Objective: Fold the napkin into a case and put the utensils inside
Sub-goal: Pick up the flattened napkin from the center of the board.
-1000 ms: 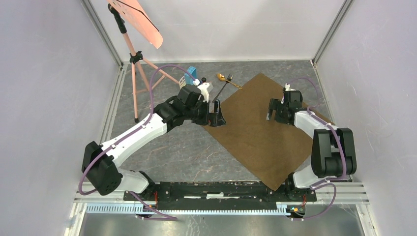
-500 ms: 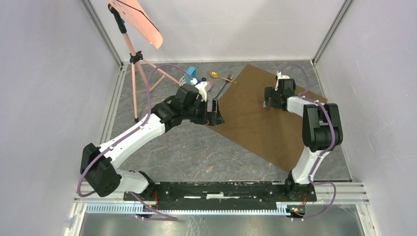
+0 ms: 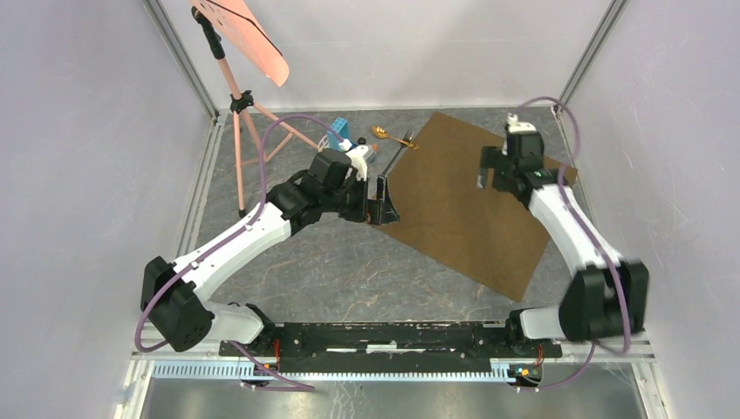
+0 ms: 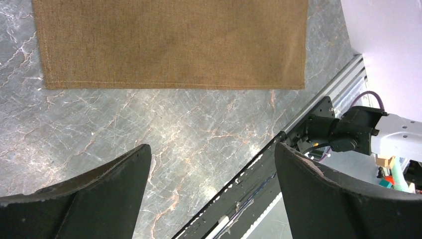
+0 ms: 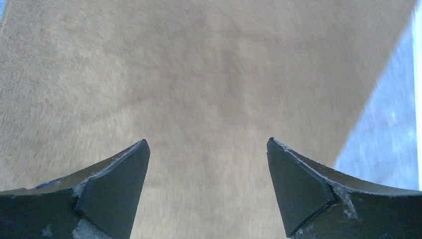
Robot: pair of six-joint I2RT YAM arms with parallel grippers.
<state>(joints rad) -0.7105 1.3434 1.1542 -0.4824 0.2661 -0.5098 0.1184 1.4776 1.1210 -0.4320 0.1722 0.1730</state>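
The brown napkin point(image 3: 462, 205) lies flat and unfolded on the marble table. A gold spoon point(image 3: 382, 133) and a dark fork point(image 3: 398, 154) lie just off its far left edge, the fork's handle reaching the cloth. My left gripper point(image 3: 384, 206) hangs open at the napkin's left corner. In the left wrist view the napkin point(image 4: 174, 45) lies beyond the open gripper point(image 4: 211, 147), which holds nothing. My right gripper point(image 3: 490, 179) hovers open over the far right part of the cloth. The right wrist view shows blurred napkin point(image 5: 199, 74) beneath the empty open gripper point(image 5: 207, 141).
A pink tripod stand point(image 3: 237, 109) stands at the back left. A blue block point(image 3: 339, 133) sits beside the spoon. The black base rail point(image 3: 393, 336) runs along the near edge, and metal frame posts line both sides. Bare marble point(image 3: 332, 262) lies between the arms.
The napkin has slid toward the back and turned. The right arm has raised its gripper. The spoon shifted slightly left. The left arm barely moved.
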